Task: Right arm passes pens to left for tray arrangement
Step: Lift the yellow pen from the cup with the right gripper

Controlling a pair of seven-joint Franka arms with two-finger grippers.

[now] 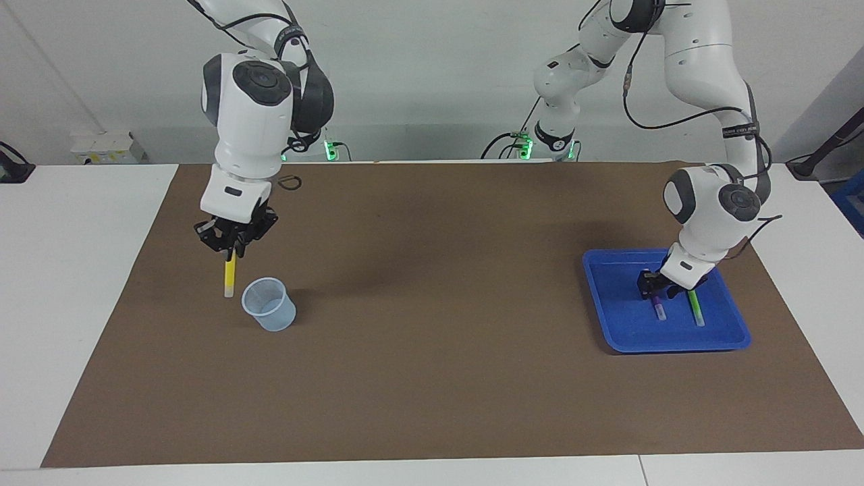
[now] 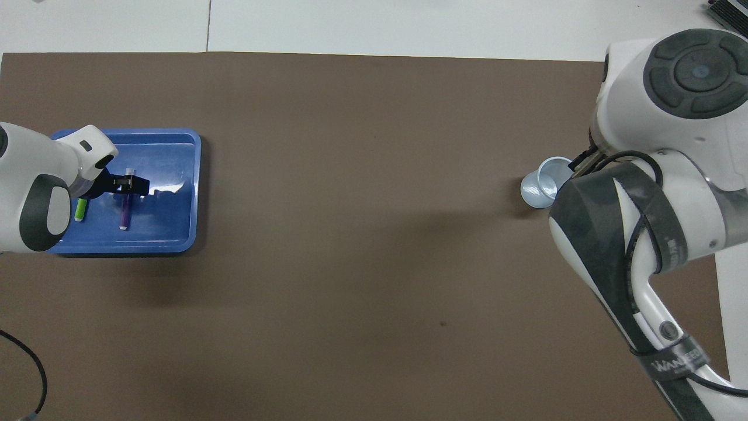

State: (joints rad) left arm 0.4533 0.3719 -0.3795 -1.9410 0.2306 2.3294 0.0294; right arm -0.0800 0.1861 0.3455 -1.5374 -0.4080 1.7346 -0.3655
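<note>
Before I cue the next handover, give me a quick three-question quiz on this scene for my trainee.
1. True or false: the yellow pen stands inside the cup.
2. How many pens lie in the tray? A one, B two, C three.
3. Fill in: the left end effector is over the ___ pen.

Key
1. False: the right end effector is shut on it and holds it upright in the air, clear of the cup.
2. B: the purple pen and the green pen, side by side.
3. Purple; the jaws stand open above it.
</note>
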